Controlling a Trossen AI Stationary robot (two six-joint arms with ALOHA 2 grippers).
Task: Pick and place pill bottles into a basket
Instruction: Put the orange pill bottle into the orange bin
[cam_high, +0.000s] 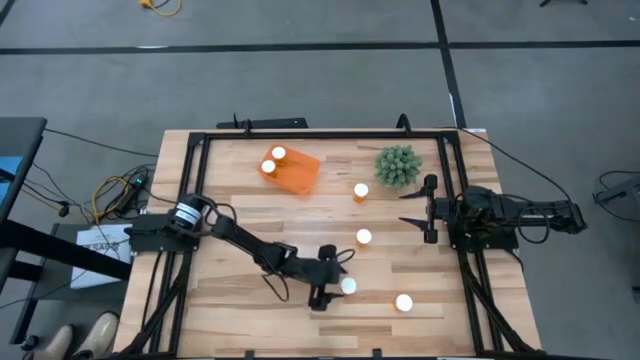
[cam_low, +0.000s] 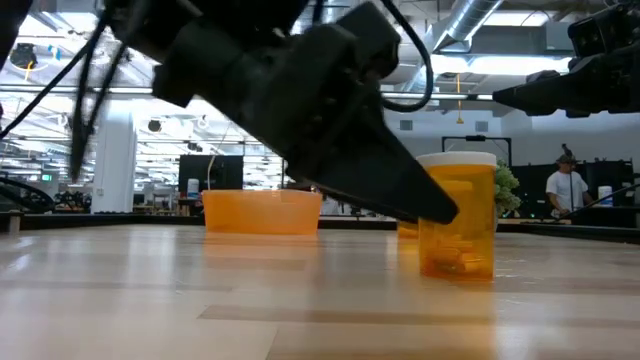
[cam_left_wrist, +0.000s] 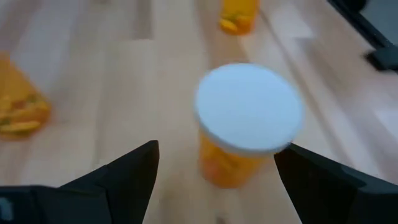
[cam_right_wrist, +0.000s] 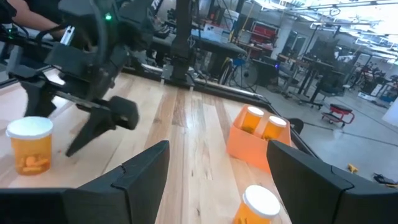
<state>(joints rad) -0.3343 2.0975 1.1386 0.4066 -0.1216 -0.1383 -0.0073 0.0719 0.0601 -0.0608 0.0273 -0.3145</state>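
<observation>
The pill bottle second nearest me (cam_left_wrist: 247, 121) stands upright on the counter (cam_high: 240, 200) between my left fingers (cam_left_wrist: 214, 177), which are spread wide on either side of it and not touching it; from above its white cap (cam_high: 348, 286) shows just beside my left wrist at the near middle of the counter. In the low view that same bottle (cam_low: 458, 215) sits on the wood with one dark finger slanting down in front of it, though I cannot tell from there whether the tip meets the plastic. A little to my right and nearer the front edge stands another bottle (cam_high: 403, 302), well apart from my left fingers. Farther in, a third bottle (cam_high: 364, 237) stands alone near the middle, and beyond it a fourth (cam_high: 361, 190) stands near the green spiky plant (cam_high: 397, 166). My right fingers (cam_high: 428, 208) wait at the right side of the counter, held open with nothing between them. At the far side lies the basket (cam_high: 297, 172), bright orange and set at a slant, with two bottles already standing in it (cam_high: 274, 160), their white caps side by side at its left end.
</observation>
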